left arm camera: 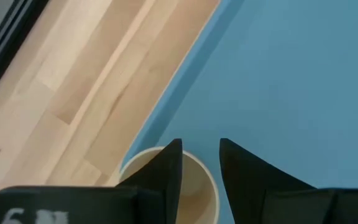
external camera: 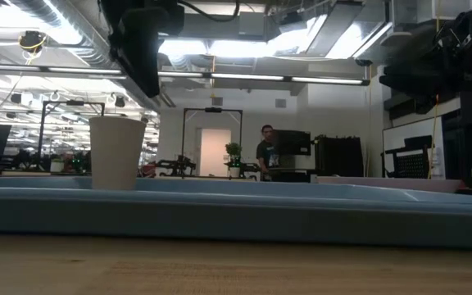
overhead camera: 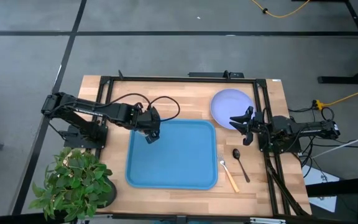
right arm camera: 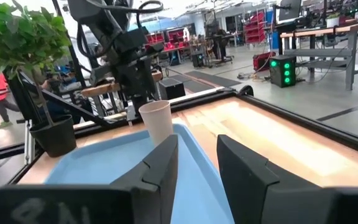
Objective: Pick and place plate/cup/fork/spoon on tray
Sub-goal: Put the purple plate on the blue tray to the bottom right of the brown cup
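Observation:
The tan cup (external camera: 117, 152) stands upright on its base in the far left corner of the blue tray (overhead camera: 179, 158); it also shows in the right wrist view (right arm camera: 158, 121). My left gripper (overhead camera: 150, 134) hangs just above the cup's rim (left arm camera: 199, 171), slightly open, touching nothing. The lavender plate (overhead camera: 230, 104) lies flat on the table at the far right. My right gripper (overhead camera: 242, 122) is open and empty by the plate's near right edge. The dark spoon (overhead camera: 240, 163) and the wooden-handled fork (overhead camera: 229, 175) lie on the table right of the tray.
A potted plant (overhead camera: 73, 183) stands at the table's near left corner. A black frame (overhead camera: 179, 79) runs along the table's far and side edges. The tray's middle and right parts are bare. A person (external camera: 266, 149) stands far back in the room.

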Controlling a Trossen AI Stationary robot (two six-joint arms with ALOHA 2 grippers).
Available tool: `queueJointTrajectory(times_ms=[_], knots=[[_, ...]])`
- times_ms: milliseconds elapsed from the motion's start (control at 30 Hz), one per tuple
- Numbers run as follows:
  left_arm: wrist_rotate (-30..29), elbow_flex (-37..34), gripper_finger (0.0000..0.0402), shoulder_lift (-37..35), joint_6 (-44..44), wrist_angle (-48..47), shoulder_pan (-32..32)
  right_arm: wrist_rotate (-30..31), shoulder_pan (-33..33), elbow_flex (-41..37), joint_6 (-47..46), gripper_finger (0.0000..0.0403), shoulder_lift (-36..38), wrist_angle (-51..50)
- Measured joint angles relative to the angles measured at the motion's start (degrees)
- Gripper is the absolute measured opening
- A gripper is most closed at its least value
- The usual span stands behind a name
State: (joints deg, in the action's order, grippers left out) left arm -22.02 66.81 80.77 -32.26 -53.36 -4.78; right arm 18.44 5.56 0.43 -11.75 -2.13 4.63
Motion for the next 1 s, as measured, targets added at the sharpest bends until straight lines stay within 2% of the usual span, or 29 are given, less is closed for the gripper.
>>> queueJointTrajectory(times_ms=[100,267,500,733,900,1000], knots=[[0.00,0.00,0.0101,0.00,2.37,0.04,0.03,-0.01,0.00,0.00,-0.14,0.0117,0.00,0.24],[-0.04,0.00,0.0101,0.00,11.02,3.20,1.56,0.00,0.00,0.00,1.40,0.0117,0.00,4.92],[0.05,0.00,0.0101,0.33,14.00,22.04,9.58,0.00,0.00,0.02,9.16,0.0117,0.02,17.61],[0.31,0.00,0.0101,0.55,24.76,34.66,17.03,0.64,0.01,0.02,19.70,0.0117,0.02,20.65],[0.28,0.00,0.0101,0.59,25.66,37.15,19.61,11.80,0.00,0.02,19.85,0.0117,0.00,23.71],[-1.09,0.00,0.0101,0.59,28.24,37.13,21.08,15.08,-0.04,0.02,20.68,0.0117,0.00,27.81]])
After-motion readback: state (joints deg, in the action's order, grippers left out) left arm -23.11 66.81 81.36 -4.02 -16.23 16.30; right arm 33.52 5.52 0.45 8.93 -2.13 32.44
